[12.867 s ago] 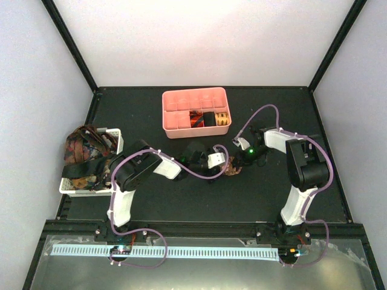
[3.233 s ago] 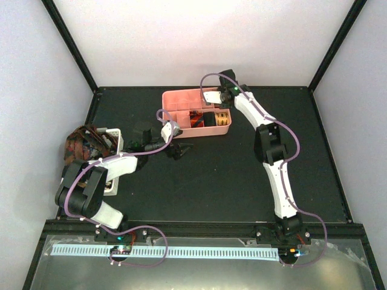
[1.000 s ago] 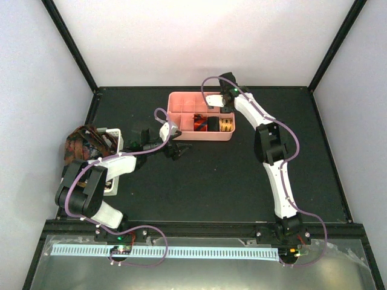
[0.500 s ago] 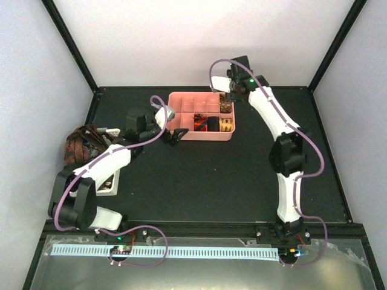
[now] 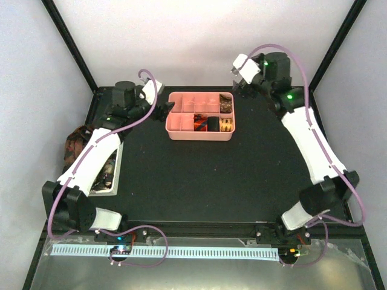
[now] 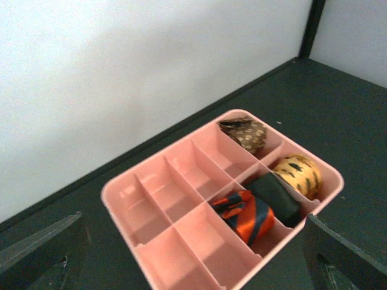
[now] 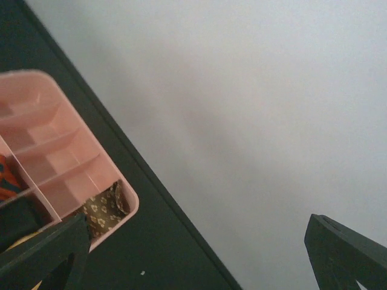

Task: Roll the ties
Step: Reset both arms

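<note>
Four rolled ties lie in the pink tray point(image 5: 181, 130): a brown printed tie point(image 5: 226, 104) in the back right compartment, and red-orange point(image 5: 196, 122), black point(image 5: 210, 124) and gold point(image 5: 225, 125) ties along the front. The left wrist view shows the brown tie point(image 6: 245, 133), gold tie point(image 6: 296, 173), black tie point(image 6: 275, 196) and red-orange tie point(image 6: 245, 214). My left gripper point(image 5: 165, 110) hangs open and empty just left of the tray point(image 6: 121, 193). My right gripper point(image 5: 240, 86) is open and empty, raised behind the tray's back right corner point(image 7: 130, 202), near the brown tie point(image 7: 100, 211).
A bundle of unrolled patterned ties point(image 5: 77, 145) fills the white basket point(image 5: 113, 176) at the table's left edge, partly hidden under my left arm. The white back wall stands close behind the tray. Black frame posts rise at both back corners.
My right gripper has opened, left the brown tie in the back right compartment and lifted back to the right. My left arm has swung back toward the left corner.
</note>
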